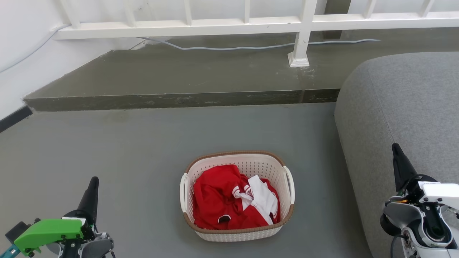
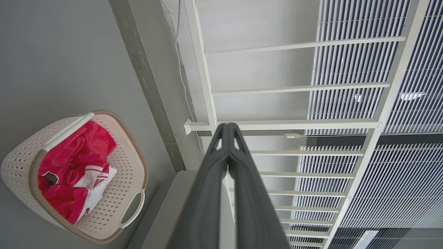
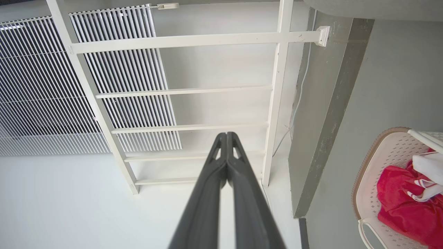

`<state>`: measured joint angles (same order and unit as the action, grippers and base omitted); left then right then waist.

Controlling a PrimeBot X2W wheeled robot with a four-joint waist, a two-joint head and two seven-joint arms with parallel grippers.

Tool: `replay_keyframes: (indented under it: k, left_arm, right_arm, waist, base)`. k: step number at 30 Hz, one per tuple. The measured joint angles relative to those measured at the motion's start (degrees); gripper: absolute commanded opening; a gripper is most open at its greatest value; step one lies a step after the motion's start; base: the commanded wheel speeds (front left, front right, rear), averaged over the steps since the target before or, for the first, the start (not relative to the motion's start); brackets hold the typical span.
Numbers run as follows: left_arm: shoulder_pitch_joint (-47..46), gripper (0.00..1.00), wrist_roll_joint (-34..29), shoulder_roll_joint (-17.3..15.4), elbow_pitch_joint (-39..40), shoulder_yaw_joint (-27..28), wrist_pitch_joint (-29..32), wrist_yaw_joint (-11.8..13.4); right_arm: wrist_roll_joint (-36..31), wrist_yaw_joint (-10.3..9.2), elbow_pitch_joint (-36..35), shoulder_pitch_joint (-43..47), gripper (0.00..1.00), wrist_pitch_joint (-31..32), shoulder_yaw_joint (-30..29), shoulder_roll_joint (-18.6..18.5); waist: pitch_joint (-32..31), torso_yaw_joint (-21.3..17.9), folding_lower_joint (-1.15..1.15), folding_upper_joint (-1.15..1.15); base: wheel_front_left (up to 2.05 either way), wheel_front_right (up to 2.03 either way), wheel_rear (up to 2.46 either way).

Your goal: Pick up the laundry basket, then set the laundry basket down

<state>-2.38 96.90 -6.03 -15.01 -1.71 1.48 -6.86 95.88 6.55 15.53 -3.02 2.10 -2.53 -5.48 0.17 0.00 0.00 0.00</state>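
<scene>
Two dark grippers frame the bottom of the head view. The left gripper (image 1: 93,183) and the right gripper (image 1: 396,152) each taper to a single point. Both hang well apart from the laundry basket (image 1: 238,234), which stands upright on the grey floor (image 1: 125,143) between them, near a grey sofa (image 1: 405,107) cut off by the frame. Its side handles (image 1: 183,191) face the two arms, seemingly so that each gripper can take one. A red garment (image 1: 215,200) and a white garment (image 1: 263,195) hide its bottom. Standing so, the basket could be awaiting a lift or have been set down.

The left wrist view shows the left gripper (image 2: 227,130) with fingers pressed together, holding nothing, and the basket (image 2: 17,166) off to one side.

In the right wrist view the right gripper (image 3: 226,136) is likewise closed and empty. The frame's edge slices the basket (image 3: 380,162) roughly in half.
</scene>
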Motion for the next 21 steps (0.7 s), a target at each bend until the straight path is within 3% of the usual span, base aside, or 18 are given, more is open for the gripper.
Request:
replay_keyframes:
  k: [21]
  left_arm:
    - [-0.03,0.00,0.00,0.01,-0.64,0.09,0.01,-0.01]
  right_arm:
    - [0.00,0.00,0.25,-0.03,0.00,0.05,-0.16,0.01]
  waist:
    - [-0.01,0.00,0.00,0.00]
  base:
    - [0.00,0.00,0.00]
